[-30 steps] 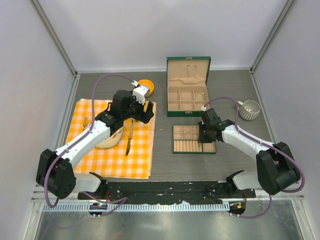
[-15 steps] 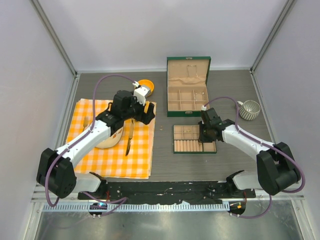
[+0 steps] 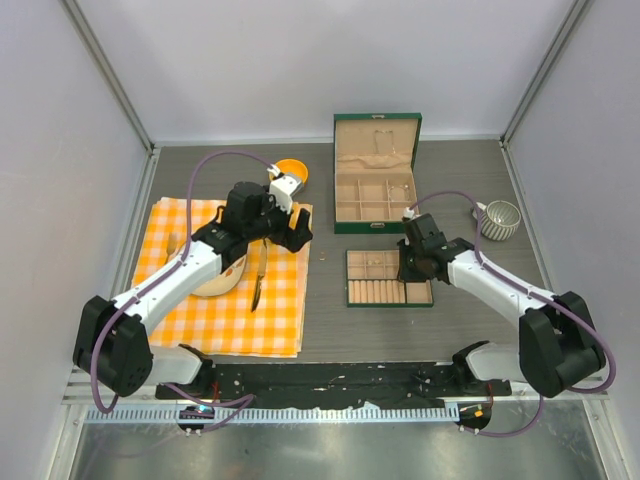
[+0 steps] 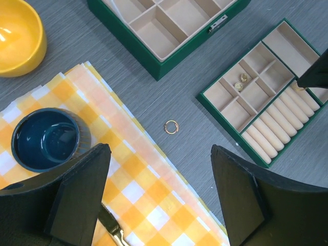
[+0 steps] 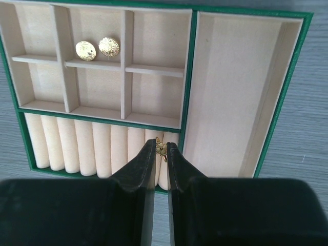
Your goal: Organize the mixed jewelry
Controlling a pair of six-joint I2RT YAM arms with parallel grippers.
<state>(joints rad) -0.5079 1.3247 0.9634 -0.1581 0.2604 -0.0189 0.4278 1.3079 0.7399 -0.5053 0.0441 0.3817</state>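
Our right end effector (image 5: 160,151) pinches a gold piece (image 5: 161,146), lower centre; thin grip, could drop between ring rolls (image 5: 77,143). Left end effector (image 4: 160,149) wide.

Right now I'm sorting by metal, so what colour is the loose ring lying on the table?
The ring is gold, clearest in the left wrist view.
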